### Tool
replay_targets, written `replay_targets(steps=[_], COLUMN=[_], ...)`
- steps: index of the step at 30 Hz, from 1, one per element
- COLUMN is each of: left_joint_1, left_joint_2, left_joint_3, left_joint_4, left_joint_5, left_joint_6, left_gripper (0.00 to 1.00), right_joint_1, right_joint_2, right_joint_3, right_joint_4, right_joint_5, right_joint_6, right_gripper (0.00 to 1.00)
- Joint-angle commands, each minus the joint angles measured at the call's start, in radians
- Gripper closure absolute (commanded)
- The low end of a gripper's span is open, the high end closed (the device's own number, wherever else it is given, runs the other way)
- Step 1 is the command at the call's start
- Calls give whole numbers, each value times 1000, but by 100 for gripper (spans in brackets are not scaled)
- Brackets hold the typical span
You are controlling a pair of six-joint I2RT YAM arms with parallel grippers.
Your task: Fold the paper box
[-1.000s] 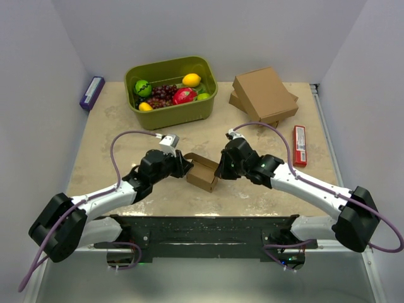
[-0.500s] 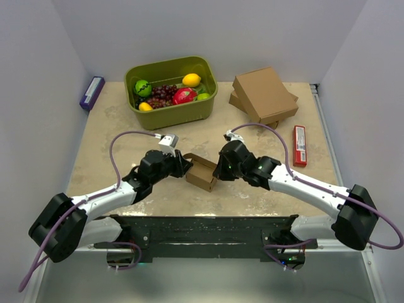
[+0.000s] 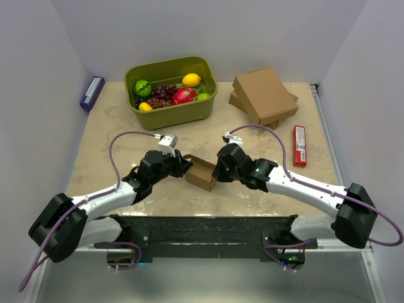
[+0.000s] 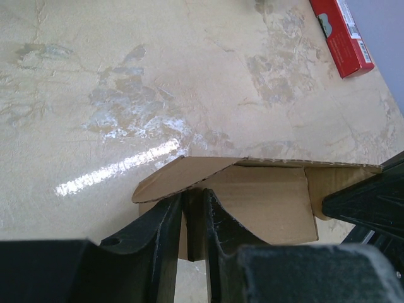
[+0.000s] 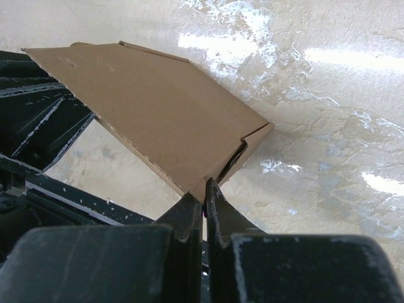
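The paper box, small, brown and partly folded with flaps standing up, sits at the table's near middle between my two arms. My left gripper meets its left side. In the left wrist view the left gripper is shut on a thin upright wall of the box, under an overhanging flap. My right gripper meets the box's right side. In the right wrist view the right gripper is shut, pinching the lower corner of a slanted panel of the box.
A green bin of fruit stands at the back, with stacked brown cardboard boxes to its right. A red packet lies at the right and shows again as the red packet. A purple box lies at the far left.
My right arm has shifted slightly left, closer against the box. The left gripper and the box have barely moved.
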Motion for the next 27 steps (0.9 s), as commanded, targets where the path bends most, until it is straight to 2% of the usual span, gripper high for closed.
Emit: replay_targets(steps=[1, 10, 21, 27], left_joint_1=[-9, -9, -9, -8], left_joint_2=[-8, -15, -30, -71], left_joint_3=[-17, -23, -37, -26], left_joint_4=[-4, 1, 62, 39], left_joint_5=[21, 21, 91, 110], left_joint_6=[-8, -7, 10, 38], left_gripper=[77, 77, 76, 56], right_joint_1=[27, 37, 39, 39], right_joint_2=[54, 88, 137, 151], right_joint_3=[-34, -50, -14, 44], right_joint_4=[-93, -113, -173, -239], right_joint_5=[14, 51, 137, 202], right_joint_6=[33, 36, 9, -21], right_gripper=[100, 100, 100, 100])
